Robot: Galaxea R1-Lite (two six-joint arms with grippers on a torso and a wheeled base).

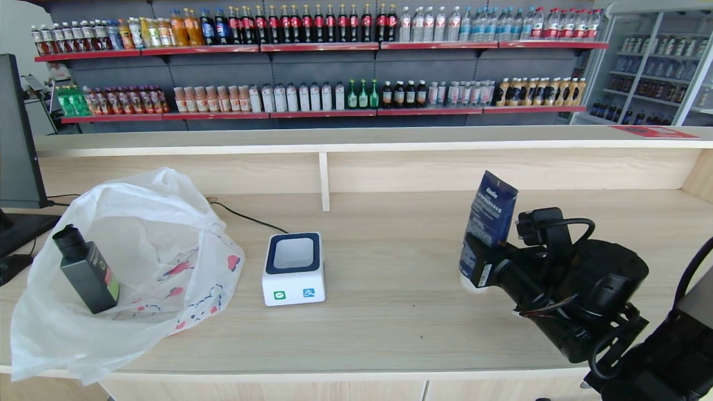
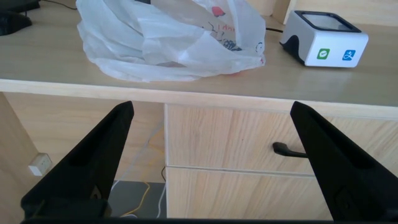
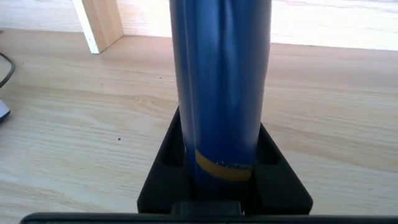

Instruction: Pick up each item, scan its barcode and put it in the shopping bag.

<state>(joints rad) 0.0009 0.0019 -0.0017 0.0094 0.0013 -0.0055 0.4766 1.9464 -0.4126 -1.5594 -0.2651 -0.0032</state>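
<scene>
Blue shiny pouch [image 1: 490, 214], upright, white writing too small to read | right tool [image 1: 480, 267] clamped on it | left tool [image 2: 211, 121] wide apart | white scanner box [image 1: 293, 268]: green, blue stickers

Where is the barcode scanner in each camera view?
Head view: barcode scanner on the wooden counter, right of the shopping bag.
Left wrist view: scanner beside the bag.
Right wrist view: a grey sliver at the frame edge; cannot tell.
Shared landmark: the wooden counter.

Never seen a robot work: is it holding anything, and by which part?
The right gripper grips the blue packet near its bottom end, one finger on each side. The left gripper is open, holding nothing.
</scene>
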